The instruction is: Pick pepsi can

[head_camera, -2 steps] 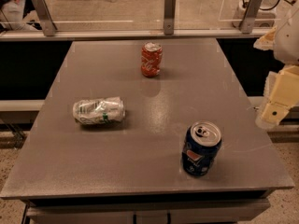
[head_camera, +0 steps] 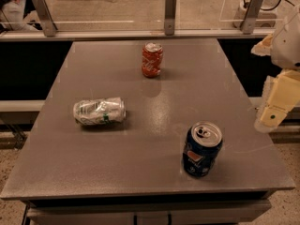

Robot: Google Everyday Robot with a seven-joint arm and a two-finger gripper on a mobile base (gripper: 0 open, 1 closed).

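Observation:
The pepsi can (head_camera: 201, 149) stands upright near the front right of the grey table (head_camera: 140, 172). It is dark navy blue with a red-white-blue logo and a silver top with a pull tab. My gripper (head_camera: 275, 102) is cream-coloured and hangs at the right edge of the view, beyond the table's right side. It is to the right of the pepsi can and a little above it, not touching it and holding nothing. The white arm (head_camera: 290, 39) rises above it.
A red cola can (head_camera: 152, 60) stands upright at the back middle of the table. A crushed silver-and-green can (head_camera: 99, 111) lies on its side at the left middle. A rail with metal posts (head_camera: 170, 13) runs behind the table.

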